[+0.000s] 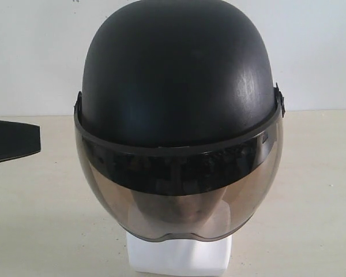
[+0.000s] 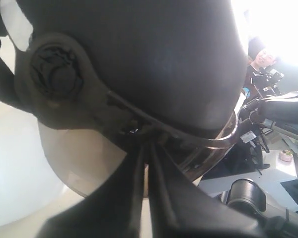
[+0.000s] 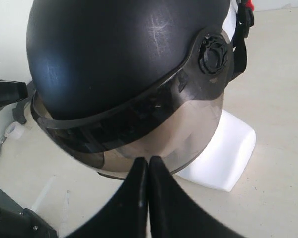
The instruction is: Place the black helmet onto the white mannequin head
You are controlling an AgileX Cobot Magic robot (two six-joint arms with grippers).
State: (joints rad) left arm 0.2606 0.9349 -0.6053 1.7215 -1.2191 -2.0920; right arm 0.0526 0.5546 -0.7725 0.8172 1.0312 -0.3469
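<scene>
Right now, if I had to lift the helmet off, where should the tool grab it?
On the black helmet, likely the side edge behind the visor pivot, approached from the side. The dome is smooth and too wide, and the tinted visor covers the front.

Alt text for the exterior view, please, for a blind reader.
A black helmet sits on a white mannequin head, tinted visor down over the face, the neck base showing below. It stands on a pale table before a white wall.
</scene>
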